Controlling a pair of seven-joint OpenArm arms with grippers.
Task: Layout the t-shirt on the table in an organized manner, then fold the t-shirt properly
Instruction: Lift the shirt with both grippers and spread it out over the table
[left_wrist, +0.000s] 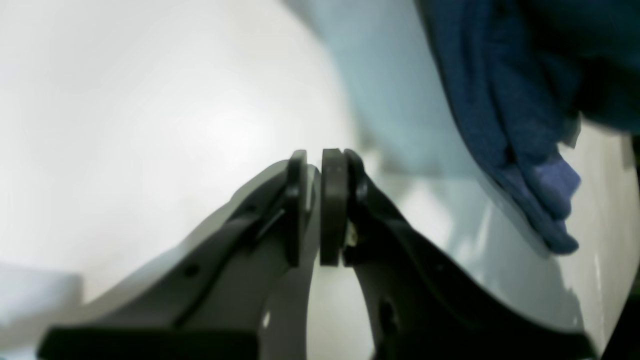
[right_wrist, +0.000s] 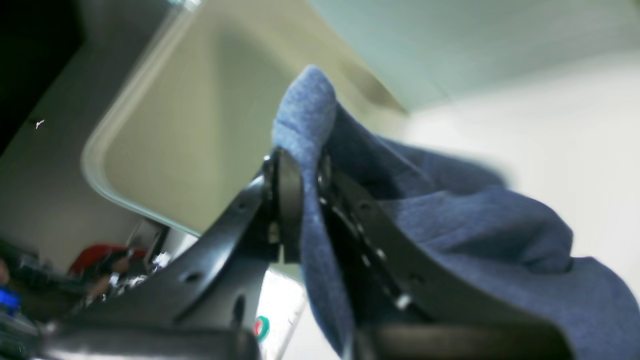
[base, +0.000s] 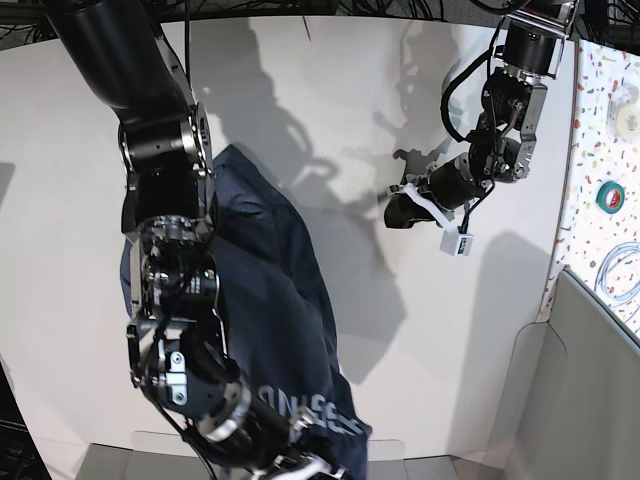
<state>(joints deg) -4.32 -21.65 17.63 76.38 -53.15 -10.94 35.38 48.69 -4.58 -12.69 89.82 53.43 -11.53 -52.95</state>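
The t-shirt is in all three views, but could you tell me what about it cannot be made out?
- Base view: the right arm hides much of the t-shirt; its white lettering is partly folded away.
- Left wrist view: only a blurred hanging edge shows.
- Right wrist view: the right gripper covers the pinched fold.

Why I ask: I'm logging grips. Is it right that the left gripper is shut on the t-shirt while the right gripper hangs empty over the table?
No, the sides are swapped. The right wrist view shows the right gripper shut on a fold of the t-shirt; the left wrist view shows the left gripper empty over the table.
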